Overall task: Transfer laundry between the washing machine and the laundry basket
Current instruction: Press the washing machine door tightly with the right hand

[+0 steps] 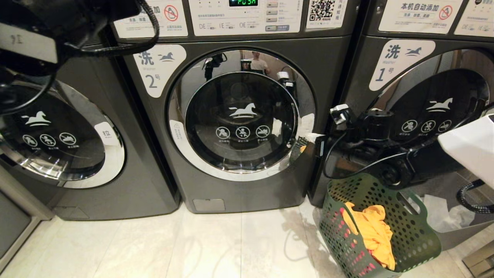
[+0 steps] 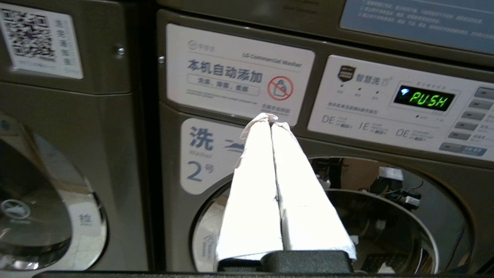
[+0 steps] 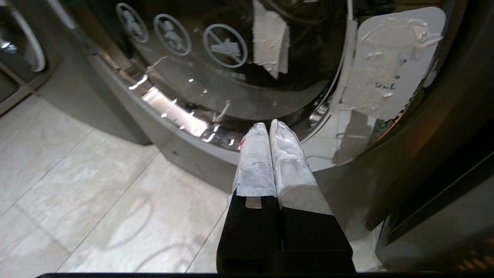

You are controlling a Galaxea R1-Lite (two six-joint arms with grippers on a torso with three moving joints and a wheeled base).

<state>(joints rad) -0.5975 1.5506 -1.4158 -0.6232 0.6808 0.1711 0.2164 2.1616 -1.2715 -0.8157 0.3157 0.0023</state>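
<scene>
Washer 2 [image 1: 239,116]: door shut. Laundry [image 1: 370,227]: in green basket [image 1: 420,239], floor, right of washer. Right pincer [image 3: 269,124]: closed, empty, at door's chrome rim; I aim for the latch-side edge. Left pincer [image 2: 269,117]: closed, empty, raised.

Your head cam looks forward and down at washer 2 [image 1: 241,112], basket [image 1: 409,227] lower right. Left wrist cam sits high, facing its panel [image 2: 389,112]. Right wrist cam sits low, close on the door [image 3: 239,77]. All three share that door.
</scene>
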